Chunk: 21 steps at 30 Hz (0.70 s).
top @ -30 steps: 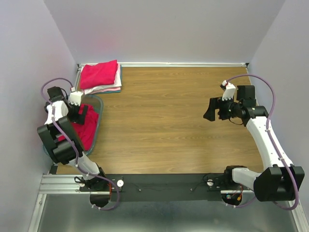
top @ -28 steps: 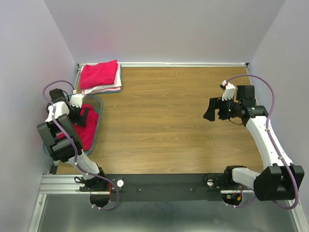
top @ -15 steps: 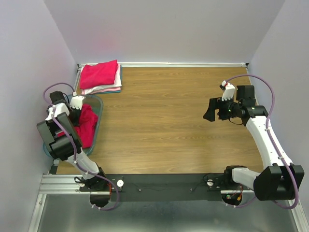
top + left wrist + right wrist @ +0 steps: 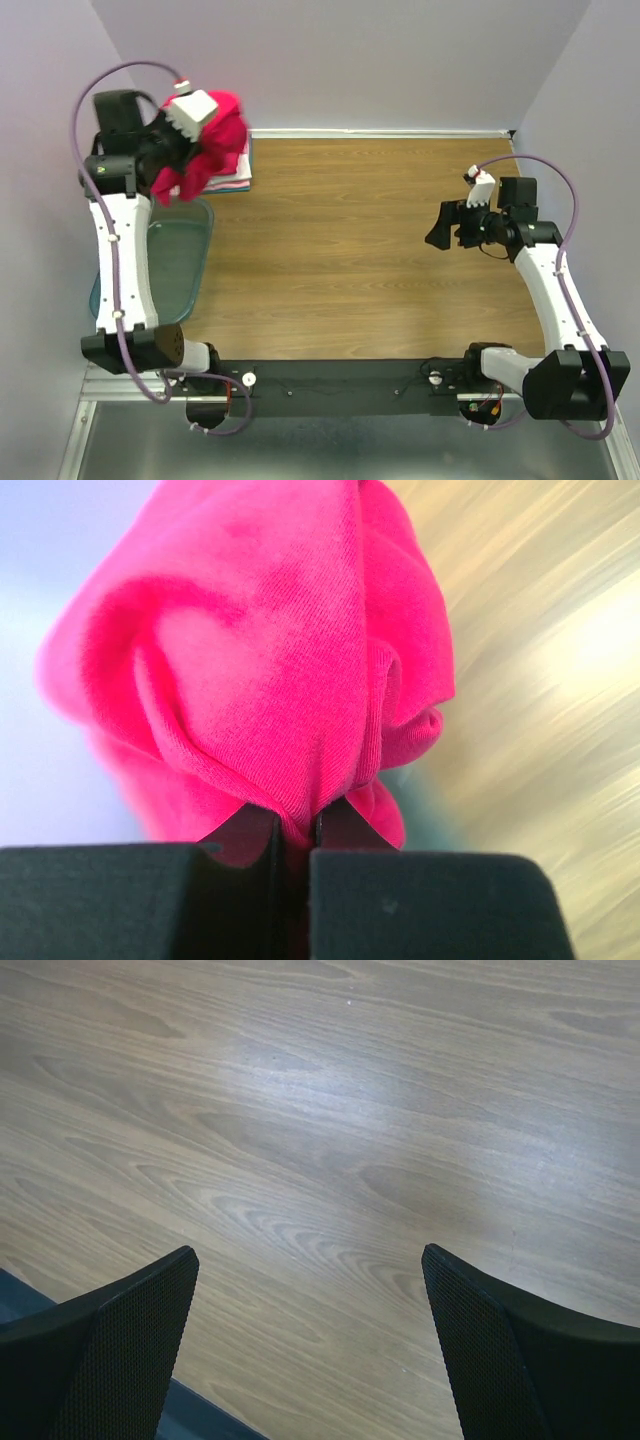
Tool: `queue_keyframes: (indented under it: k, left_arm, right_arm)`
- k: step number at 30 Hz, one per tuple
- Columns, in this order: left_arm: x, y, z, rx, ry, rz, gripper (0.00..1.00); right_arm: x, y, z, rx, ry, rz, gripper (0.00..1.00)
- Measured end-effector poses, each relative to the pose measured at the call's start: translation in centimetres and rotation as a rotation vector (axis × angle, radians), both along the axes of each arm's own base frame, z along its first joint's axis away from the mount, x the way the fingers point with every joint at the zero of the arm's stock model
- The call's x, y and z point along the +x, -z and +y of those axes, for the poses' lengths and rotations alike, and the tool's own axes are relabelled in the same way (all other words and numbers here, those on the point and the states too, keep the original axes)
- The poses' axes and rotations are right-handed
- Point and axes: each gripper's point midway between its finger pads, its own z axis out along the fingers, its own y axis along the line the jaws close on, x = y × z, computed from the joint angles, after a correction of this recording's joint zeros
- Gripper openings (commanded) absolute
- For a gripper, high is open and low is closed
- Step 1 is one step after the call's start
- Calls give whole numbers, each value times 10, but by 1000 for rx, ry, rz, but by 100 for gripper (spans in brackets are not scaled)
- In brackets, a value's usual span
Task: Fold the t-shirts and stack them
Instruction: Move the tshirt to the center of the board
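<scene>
My left gripper [image 4: 196, 140] is raised high at the back left, shut on a bunched red-pink t-shirt [image 4: 212, 150] that hangs from it. In the left wrist view the jaws [image 4: 293, 830] pinch a fold of that t-shirt [image 4: 270, 660], which fills most of the view. Behind and below it, the stack of folded t-shirts [image 4: 236, 178] lies in the table's back left corner, mostly hidden by the hanging one. My right gripper [image 4: 437, 225] hovers open over the right part of the table; in its wrist view the fingers [image 4: 308, 1255] stand wide with only bare wood between them.
A translucent teal plastic bin [image 4: 180, 255] sits at the left edge of the wooden table [image 4: 350, 230], below the raised left arm, with no cloth showing in it. Lilac walls close in the left, back and right sides.
The left gripper closed on the red-pink t-shirt in the bin and lifted it up and toward the back, out of the bin. The right arm has barely moved.
</scene>
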Motion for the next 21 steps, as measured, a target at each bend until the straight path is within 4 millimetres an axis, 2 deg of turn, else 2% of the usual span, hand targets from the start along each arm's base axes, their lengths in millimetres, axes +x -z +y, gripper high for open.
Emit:
queue_keyframes:
  k: [1,2,3,4,6,8,11,13,17,21]
  left_arm:
    - [-2,-26,-39,-20,99,-61,0]
    - [-6,-41,-63,-38,158,-93,0]
    - [-15,-58,-99,-81,257,-123,4]
    - [-25,-72,-128,-117,341,-144,27]
    - [-44,-91,-166,-203,466,-153,98]
    - [-52,-95,-176,-234,508,-151,98]
    - [-55,-75,-176,-275,486,-88,98]
    - [-53,-49,-176,-285,472,-33,98]
    - [-62,35,-174,-303,442,172,98]
    - [-77,92,-172,-281,463,287,99]
  right_arm:
    - [0,-1,-1,4,2,-4,100]
    - [0,-2,-2,5,6,-6,100]
    - [0,-4,-4,12,13,-11,100]
    - [1,-6,-7,16,24,-17,100]
    - [1,-9,-14,21,45,-27,100]
    - [1,-13,-18,24,61,-43,100]
    - [-1,-21,-21,27,71,-73,100]
    - [-2,-25,-21,28,70,-89,100]
    - [-3,-26,-18,41,55,-90,100]
    - [-5,-21,-12,63,9,-64,100]
